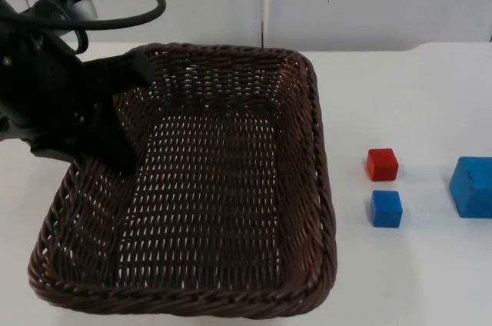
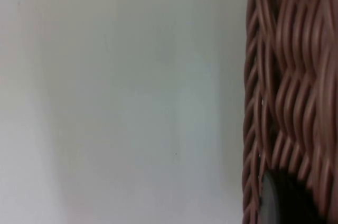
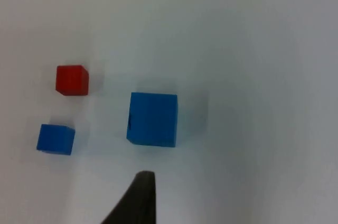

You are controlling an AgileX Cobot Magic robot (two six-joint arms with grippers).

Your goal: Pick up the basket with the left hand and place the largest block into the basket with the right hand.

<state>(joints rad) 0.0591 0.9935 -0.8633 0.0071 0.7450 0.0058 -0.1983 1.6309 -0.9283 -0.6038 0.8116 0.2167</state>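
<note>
The white bench carries a brown wicker basket. The left gripper sits at its 10 o'clock rim, jaws clamped on the wall. At the basket's 3 o'clock sits the large blue block; the right gripper hovers near it, jaw state unclear. Between them: the small blue block, the red block.

One basket, three blocks.

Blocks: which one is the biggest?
The large blue block, well bigger than the small blue block and the red block, which sit together nearer the basket.
</note>
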